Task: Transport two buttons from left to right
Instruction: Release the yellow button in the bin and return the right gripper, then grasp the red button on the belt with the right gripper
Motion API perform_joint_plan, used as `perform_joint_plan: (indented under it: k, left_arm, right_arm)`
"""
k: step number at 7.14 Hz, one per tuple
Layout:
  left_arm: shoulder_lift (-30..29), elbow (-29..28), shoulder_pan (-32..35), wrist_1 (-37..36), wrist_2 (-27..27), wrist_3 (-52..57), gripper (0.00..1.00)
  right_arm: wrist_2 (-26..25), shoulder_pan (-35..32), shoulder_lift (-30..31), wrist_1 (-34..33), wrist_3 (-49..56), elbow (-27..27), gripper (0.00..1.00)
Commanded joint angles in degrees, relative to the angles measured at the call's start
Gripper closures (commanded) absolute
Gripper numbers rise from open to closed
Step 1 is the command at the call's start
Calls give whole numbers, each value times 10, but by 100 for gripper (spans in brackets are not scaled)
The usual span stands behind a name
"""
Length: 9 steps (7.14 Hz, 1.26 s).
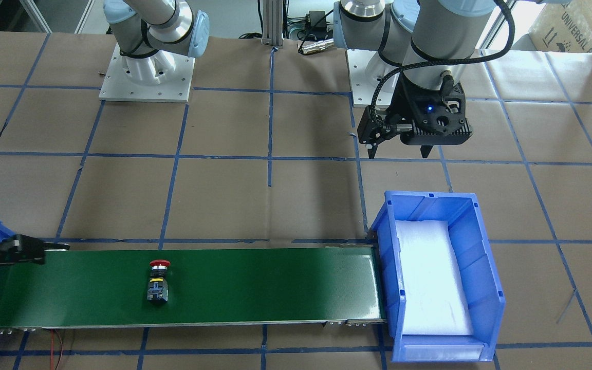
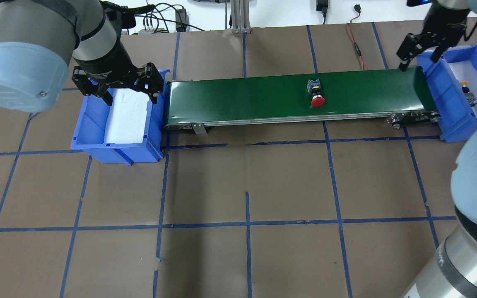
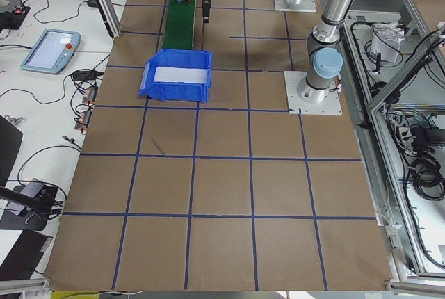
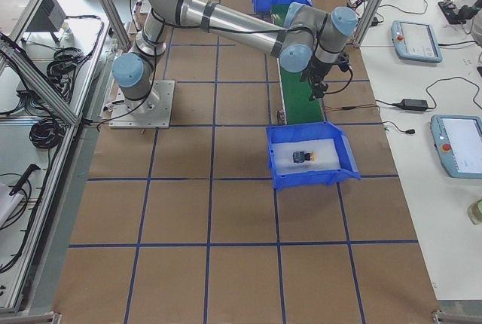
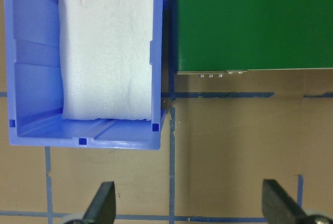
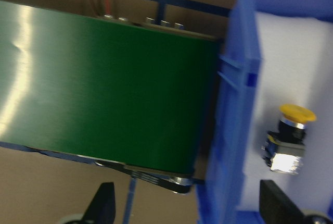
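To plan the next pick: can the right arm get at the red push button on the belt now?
Probably yes. The red push button lies alone on the green belt, nothing above it, and the right arm's fingers hang open and empty near that belt's end.

The left gripper [image 5: 188, 198] has fingers [image 5: 101, 203] of black matt plastic; ahead of it the left bin [image 5: 31, 78] is blue plastic with a soft gloss, and the pad [image 5: 104, 47] inside is white foam, grainy and rough; the conveyor belt [image 6: 104, 78] below the right gripper [image 6: 187, 198] is green, smooth, with a pale sheen; beside that claw, in the right bin [image 6: 239, 104], the yellow button [image 6: 289, 138] shows a matt cap over a bright metal ring; the red button [image 2: 317, 100] has a glossy cap; the table cover [image 2: 288, 182] is brown matt paper.
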State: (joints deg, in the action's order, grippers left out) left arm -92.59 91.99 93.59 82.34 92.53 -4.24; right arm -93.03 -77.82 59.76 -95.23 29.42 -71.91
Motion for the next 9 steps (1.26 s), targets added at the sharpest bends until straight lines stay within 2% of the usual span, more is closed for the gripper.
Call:
perform_joint_plan:
  k: [1,3,5,8,9]
  left_arm:
    - [-7,-3,1,-1,0,0,0]
    - [-3,-3,-1,-1,-1,-1,0]
    - [-9,-2,2,0,0,4,0]
    - [3,0,2,1,0,11,0]
    - [0,-1,4,2,0,11,0]
  right_arm:
    - [0,-85,-2,-70,-66,-44,0]
    - [46,-89,-14,-76,-109,-44,0]
    - [44,-100,-40,-123,-124,-41,0]
    - [39,-116,-49,-130,-152,-43,1]
    - [35,-116,-60,-130,-152,-44,25]
